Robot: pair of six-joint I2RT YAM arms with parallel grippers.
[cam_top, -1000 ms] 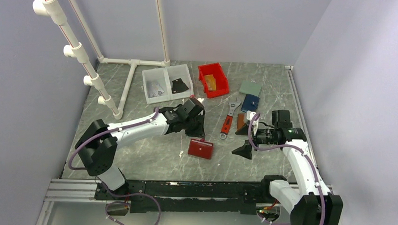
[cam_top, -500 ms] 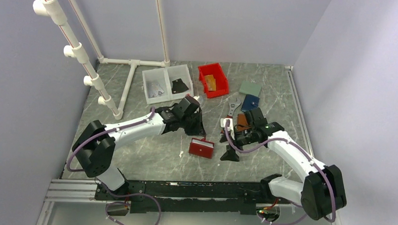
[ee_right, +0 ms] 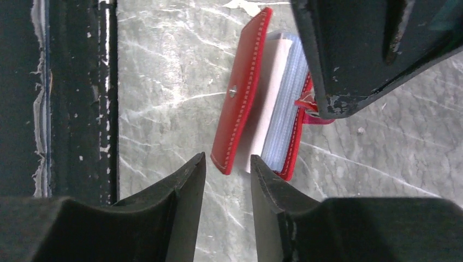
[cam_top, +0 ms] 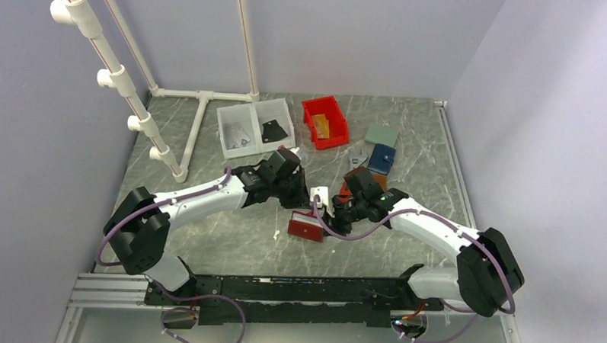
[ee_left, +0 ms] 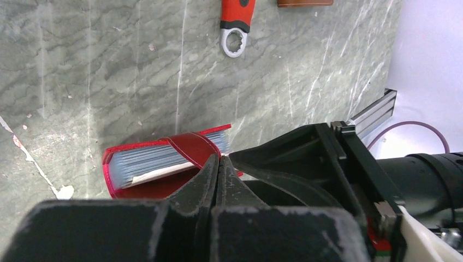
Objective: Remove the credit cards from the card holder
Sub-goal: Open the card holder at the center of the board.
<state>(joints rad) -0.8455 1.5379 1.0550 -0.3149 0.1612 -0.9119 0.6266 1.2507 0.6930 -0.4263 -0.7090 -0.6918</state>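
**Card holder** (cam_top: 305, 226): it is lying near the middle of the surface (cam_top: 222, 237), somewhat toward the near edge and well apart from every corner. It is gaping part-open. The two red covers are standing apart and the blue-grey pockets are showing between them. A white card (ee_right: 266, 82) is sitting between one cover and the pockets, not yet out.

**Left claw** (ee_left: 218, 161): it is closed tight. Its tips are meeting on the holder's red strap tab (ee_left: 190, 145), which is running over the pocket edges and ending between the tips. The claw is pinching the holder by that tab.

**Right claw** (ee_right: 227, 161): it is standing part-open with a narrow gap between the fingers, and it is gripping nothing. It is hovering just beside the holder, on the side facing the surface's right edge. Its tips are pointing at the open edge and are not touching it.

**Other items**
- A red-handled wrench (ee_left: 235, 33) is lying beyond the holder toward the far edge, apart from it.
- A brown wallet (ee_left: 304, 2) is lying near the wrench, only partly showing.
- A blue wallet (cam_top: 382, 157) is lying further toward the far right corner.
- A red bin (cam_top: 339, 123) is sitting near the far edge, with a tan-orange flat piece (cam_top: 322, 127) lying in it.
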